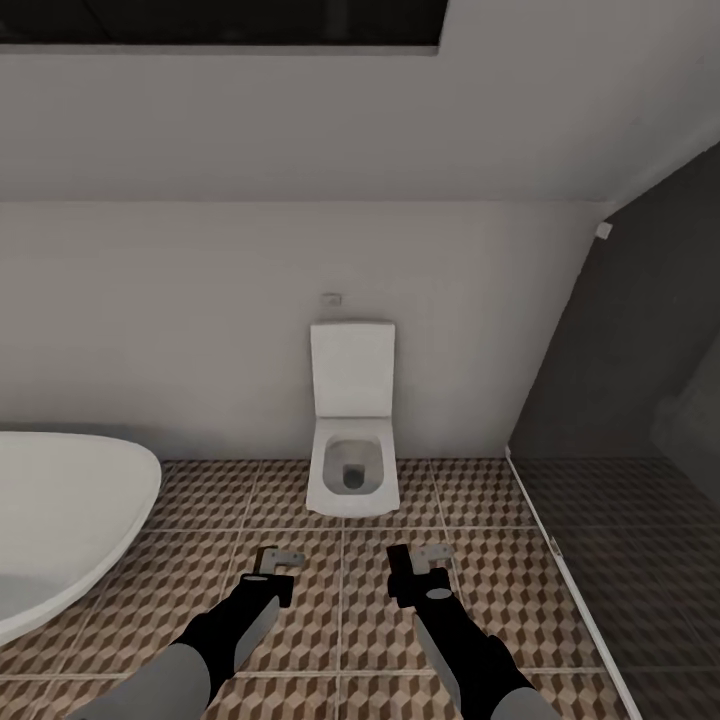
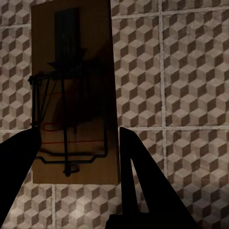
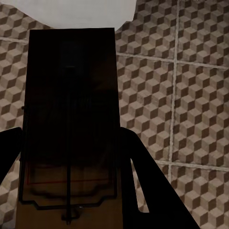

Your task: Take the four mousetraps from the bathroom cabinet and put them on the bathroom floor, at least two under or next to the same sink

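left claw pinching a trap | right claw pinching another trap | both low centre, boards lengthwise along fingers, above floor | no sink visible

2 grey arms, black wrists

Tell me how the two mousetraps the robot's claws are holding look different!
The left claw's mousetrap looks orange-brown, with its wire and red mark easy to see. The right claw's mousetrap looks almost black with shadow, its wire faint. Both are flat wooden boards, each pinched between dark fingers above the cube-patterned floor.
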### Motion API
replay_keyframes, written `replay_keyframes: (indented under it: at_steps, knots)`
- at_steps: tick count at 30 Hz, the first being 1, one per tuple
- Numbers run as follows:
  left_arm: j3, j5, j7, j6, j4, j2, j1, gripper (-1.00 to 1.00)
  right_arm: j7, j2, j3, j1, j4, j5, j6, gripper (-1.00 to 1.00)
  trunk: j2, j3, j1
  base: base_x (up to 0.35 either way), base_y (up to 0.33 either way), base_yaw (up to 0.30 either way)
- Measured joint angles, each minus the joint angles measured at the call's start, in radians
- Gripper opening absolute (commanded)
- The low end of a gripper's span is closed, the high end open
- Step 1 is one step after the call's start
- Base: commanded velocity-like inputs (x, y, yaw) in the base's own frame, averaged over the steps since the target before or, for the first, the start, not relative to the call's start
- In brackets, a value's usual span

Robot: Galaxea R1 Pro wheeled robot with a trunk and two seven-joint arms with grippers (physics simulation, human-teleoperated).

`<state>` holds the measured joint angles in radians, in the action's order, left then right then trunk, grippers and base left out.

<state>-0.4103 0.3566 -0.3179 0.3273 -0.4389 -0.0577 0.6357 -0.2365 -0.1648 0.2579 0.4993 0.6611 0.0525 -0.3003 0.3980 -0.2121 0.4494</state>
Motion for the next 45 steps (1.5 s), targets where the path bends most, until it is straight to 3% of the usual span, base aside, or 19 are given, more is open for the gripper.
replay_keyframes:
  at_steps: [5, 11, 13, 17, 19, 25, 34, 41, 45]
  knots:
    - [0.0, 0.0, 0.0, 0.0, 0.001, -0.003, 0.0, -1.0, 0.0, 0.0, 0.0, 0.0, 0.0, 0.0, 0.0, -1.0, 0.0, 0.0, 0.0, 0.0, 0.0, 0.0]
    - [-0.004, 0.001, 0.002, 0.0, 0.052, -0.033, 0.0, -1.0, 0.0, 0.0, 0.001, 0.0, 0.0, 0.0, 0.0, -1.0, 0.0, 0.0, 0.0, 0.034, 0.0, 0.0]
    - [-0.014, 0.001, 0.027, -0.001, 0.078, -0.051, 0.0, -1.0, 0.0, 0.001, 0.001, 0.0, -0.001, 0.0, 0.0, -1.0, 0.0, 0.0, 0.0, 0.037, 0.0, 0.0]
    - [-0.025, 0.001, 0.189, -0.002, 0.104, -0.07, 0.0, -1.0, 0.001, 0.006, -0.002, 0.0, -0.001, 0.0, -0.005, -1.0, 0.0, 0.0, 0.0, 0.011, 0.0, 0.0]
    - [-0.025, 0.0, 0.234, -0.002, 0.111, -0.071, 0.0, -1.0, 0.002, 0.008, -0.003, 0.0, -0.002, 0.0, -0.012, -1.0, 0.0, 0.0, 0.0, 0.003, 0.0, 0.0]
    - [-0.02, -0.001, 0.274, -0.003, 0.204, -0.055, 0.0, -1.0, 0.016, 0.01, -0.005, 0.0, -0.024, 0.0, -0.03, -1.0, 0.0, 0.0, 0.0, 0.0, 0.0, 0.0]
    - [-0.017, -0.001, 0.276, -0.006, 0.206, 0.007, 0.0, -1.0, 0.021, -0.001, -0.006, 0.0, -0.11, 0.003, -0.03, -1.0, 0.0, 0.0, 0.0, 0.0, 0.0, 0.0]
    - [-0.023, 0.001, 0.281, -0.006, 0.124, 0.007, 0.0, -1.0, 0.111, -0.003, -0.006, 0.0, -0.108, 0.005, -0.036, -1.0, 0.0, 0.0, 0.0, 0.0, 0.0, 0.0]
    - [-0.025, 0.002, 0.281, -0.004, 0.107, 0.003, 0.0, -1.0, 0.148, -0.002, -0.006, 0.0, -0.104, 0.003, -0.078, -1.0, 0.0, 0.0, 0.0, 0.0, 0.0, 0.0]
